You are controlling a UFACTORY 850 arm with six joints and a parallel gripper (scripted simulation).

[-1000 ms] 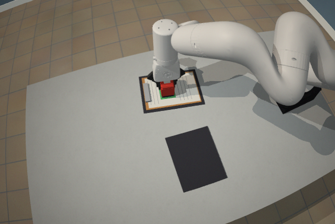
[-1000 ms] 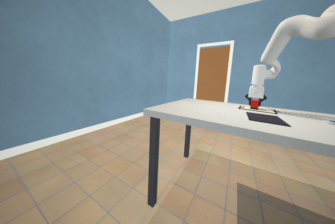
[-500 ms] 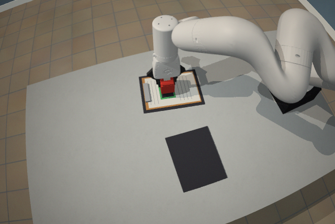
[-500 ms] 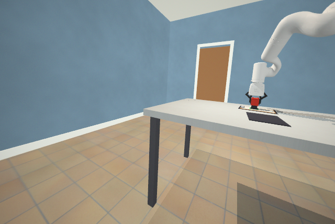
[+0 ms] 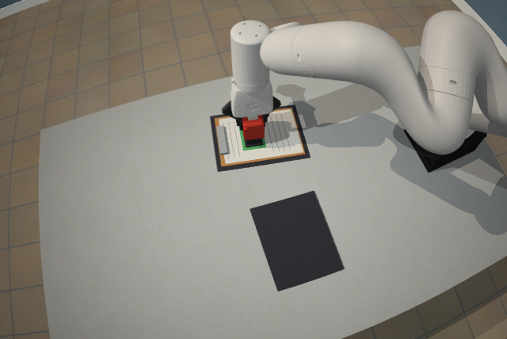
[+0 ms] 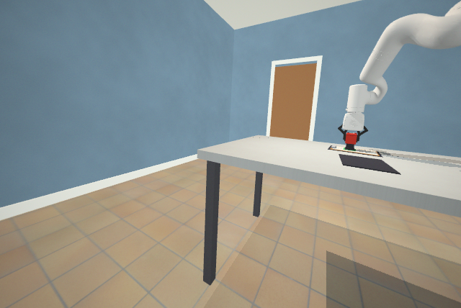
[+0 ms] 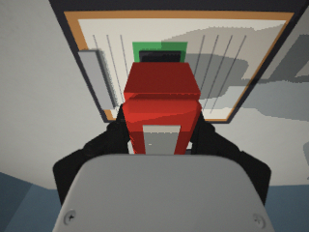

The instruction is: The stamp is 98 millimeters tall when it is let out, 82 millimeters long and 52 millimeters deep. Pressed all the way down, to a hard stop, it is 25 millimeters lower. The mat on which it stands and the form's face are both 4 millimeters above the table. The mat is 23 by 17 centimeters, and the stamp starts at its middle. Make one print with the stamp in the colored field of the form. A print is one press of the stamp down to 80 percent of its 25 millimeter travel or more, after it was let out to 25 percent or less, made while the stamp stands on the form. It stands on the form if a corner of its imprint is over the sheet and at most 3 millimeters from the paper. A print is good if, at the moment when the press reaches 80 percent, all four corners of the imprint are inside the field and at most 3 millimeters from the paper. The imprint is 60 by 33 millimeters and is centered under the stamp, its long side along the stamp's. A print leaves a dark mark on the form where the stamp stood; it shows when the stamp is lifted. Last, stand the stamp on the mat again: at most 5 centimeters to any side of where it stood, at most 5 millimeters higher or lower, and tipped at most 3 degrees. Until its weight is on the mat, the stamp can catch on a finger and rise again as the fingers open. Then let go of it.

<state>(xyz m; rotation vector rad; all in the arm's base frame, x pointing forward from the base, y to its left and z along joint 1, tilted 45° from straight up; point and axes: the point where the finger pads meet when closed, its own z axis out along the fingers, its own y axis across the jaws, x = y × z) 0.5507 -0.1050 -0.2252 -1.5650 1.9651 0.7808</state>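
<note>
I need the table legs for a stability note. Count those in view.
2. One dark leg stands at the table's near corner, another further back on the same end. The table runs out of frame to the right, so others may be hidden.
</note>
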